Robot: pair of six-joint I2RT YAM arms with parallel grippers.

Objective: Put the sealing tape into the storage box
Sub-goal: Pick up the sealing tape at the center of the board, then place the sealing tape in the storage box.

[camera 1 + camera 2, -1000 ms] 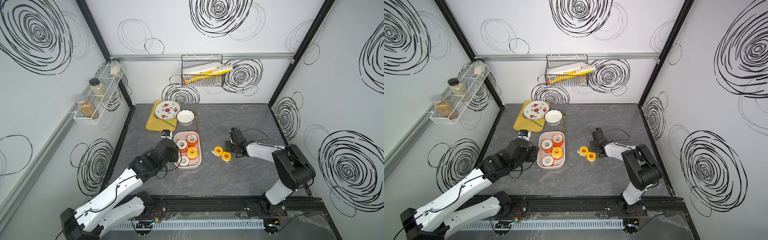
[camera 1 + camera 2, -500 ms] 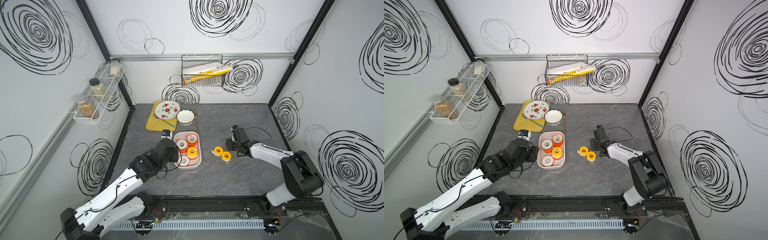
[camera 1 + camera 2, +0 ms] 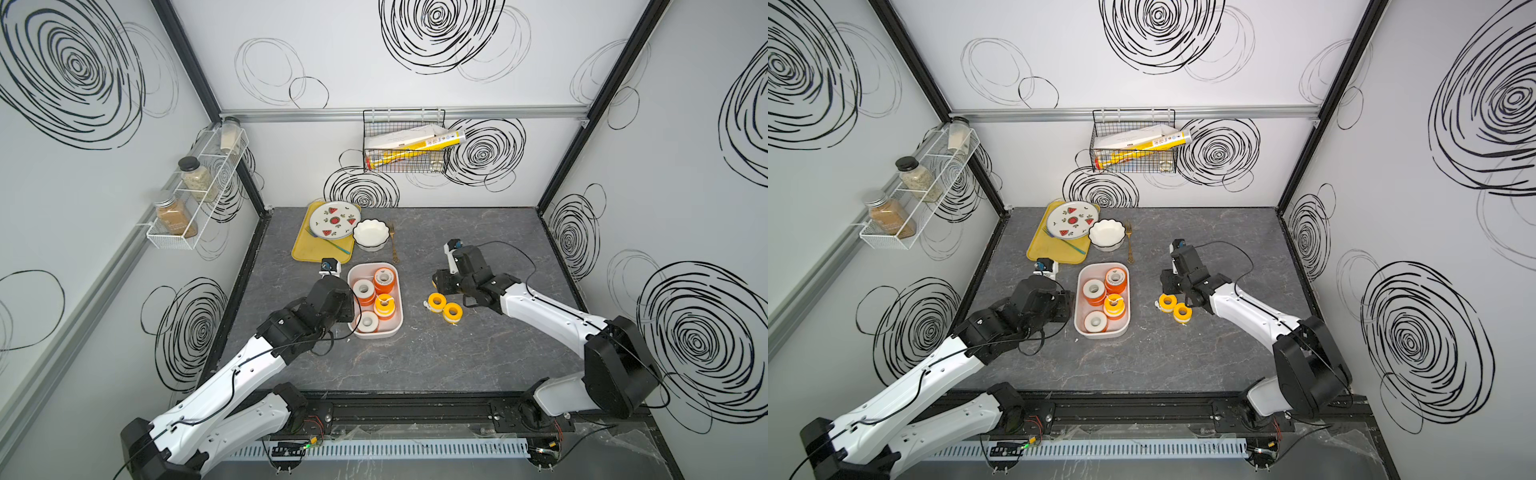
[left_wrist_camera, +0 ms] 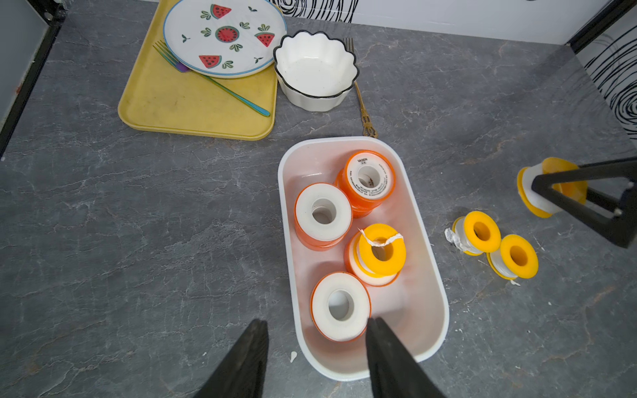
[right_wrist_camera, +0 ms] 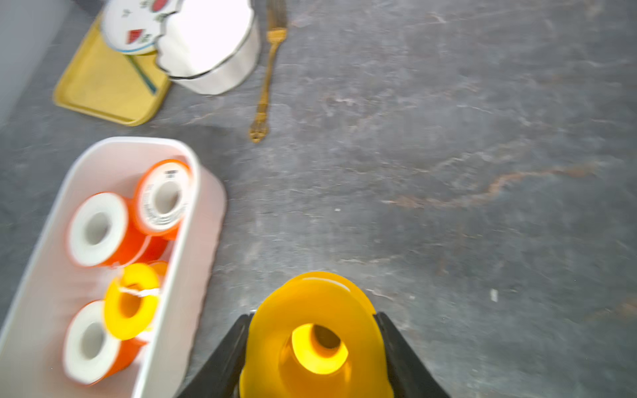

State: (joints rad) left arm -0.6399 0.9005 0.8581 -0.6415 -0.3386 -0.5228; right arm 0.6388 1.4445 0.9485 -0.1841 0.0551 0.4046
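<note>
A grey marbled tabletop [image 3: 415, 361] lies between white scribbled walls. The storage box [image 4: 410, 303] sits straight ahead of the left gripper [image 4: 315, 325], whose fingers [image 4: 253, 344] stand apart and empty, one tip outside the box wall and the other over its near end. Inside are at least five rolls of sealing tape [image 4: 322, 213] — four or more orange-flanged, one yellow with a loose tail across its hole. The right gripper [image 5: 312, 318] is clamped on another spool [image 5: 317, 344], yellow, with a finger at either side. Two yellow spools [image 3: 436, 300] lie on the table just beside those fingers, outside the box.

Beyond the box, a yellow tray [image 4: 193, 103] carries a watermelon plate [image 4: 248, 48] and a blue-green fork [image 4: 227, 91]. Beside the tray are an empty white bowl [image 4: 313, 69] and a gold fork [image 4: 362, 103].

The blurred right wrist view shows the clamp plainly; in both top views the arm hides most of it. Only the top views show the wire basket [image 3: 405, 145] of rolled packs and the jar rack [image 3: 195, 195] — both on the walls
</note>
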